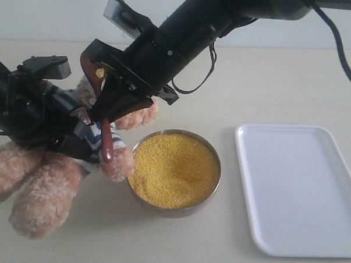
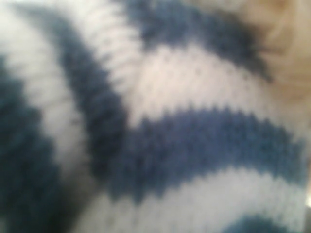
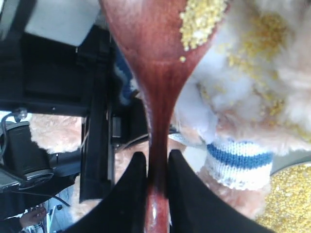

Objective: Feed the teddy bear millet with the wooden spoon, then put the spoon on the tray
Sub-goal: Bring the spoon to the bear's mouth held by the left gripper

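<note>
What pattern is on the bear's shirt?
The shirt has navy and white stripes, clearest in the left wrist view.

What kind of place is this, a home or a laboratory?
Most likely a robot laboratory bench, not a home. Black robot arms work over a plain table, and the items look staged: a teddy bear, a bowl of millet and a white tray.

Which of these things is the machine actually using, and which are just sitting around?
Part of the job: teddy bear; wooden spoon, gripped by the right claw; millet in its metal bowl; tray, with no spoon on it yet.
Just there: only the table; no other idle item shows.
</note>
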`<state>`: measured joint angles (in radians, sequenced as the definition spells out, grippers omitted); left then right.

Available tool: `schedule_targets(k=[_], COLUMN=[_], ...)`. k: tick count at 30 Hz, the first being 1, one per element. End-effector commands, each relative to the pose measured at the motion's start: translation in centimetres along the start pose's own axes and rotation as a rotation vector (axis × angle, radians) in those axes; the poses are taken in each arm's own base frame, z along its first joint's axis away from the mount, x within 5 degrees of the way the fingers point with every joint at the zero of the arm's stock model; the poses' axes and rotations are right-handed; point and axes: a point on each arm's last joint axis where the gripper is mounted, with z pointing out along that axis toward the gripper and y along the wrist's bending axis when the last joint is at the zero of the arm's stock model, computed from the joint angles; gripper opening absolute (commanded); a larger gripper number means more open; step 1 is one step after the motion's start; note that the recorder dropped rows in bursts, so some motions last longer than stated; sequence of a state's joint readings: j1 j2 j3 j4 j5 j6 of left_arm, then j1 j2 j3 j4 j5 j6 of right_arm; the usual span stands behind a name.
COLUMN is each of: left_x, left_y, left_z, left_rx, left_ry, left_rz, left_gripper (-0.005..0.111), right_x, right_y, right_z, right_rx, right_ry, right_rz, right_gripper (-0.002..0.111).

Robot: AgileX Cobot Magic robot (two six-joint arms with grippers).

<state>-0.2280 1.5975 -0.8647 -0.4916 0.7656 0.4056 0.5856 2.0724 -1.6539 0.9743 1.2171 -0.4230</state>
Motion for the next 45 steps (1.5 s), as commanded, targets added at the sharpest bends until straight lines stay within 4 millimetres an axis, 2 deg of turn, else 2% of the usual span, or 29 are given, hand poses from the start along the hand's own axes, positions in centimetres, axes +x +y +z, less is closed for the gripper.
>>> schedule_targets(k=[1,11,17,45], left_x=[0.00,0.02,0.03,-0.13], left_y=[-0.01,0.03,0.05,0.69], left_z=[-0.05,-0.05,-0.05,-0.24], left_rx=[-0.008,-0.012,-0.015,-0.026], left_ry=[-0.011,-0.009,-0.008,-0.028], left_rz=[0.012,0.017,0.020,-0.001], left_gripper=[0.004,0.004,0.004,0.004], right_x=[-0.02,-0.13,-0.51,-0.72], right_y=[0.41,0.53,0.24,0.66], right_z=[-0.69,-0.78,-1.62,-1.67], right_rx=[-0.012,-0.032,-0.071,-0.118], right_ry=[-0.017,-0.029,-0.069,-0.091], right_rz=[-0.021,-0.013,0.019,0.029], right_gripper=[0.000,0.000,0.000,0.000])
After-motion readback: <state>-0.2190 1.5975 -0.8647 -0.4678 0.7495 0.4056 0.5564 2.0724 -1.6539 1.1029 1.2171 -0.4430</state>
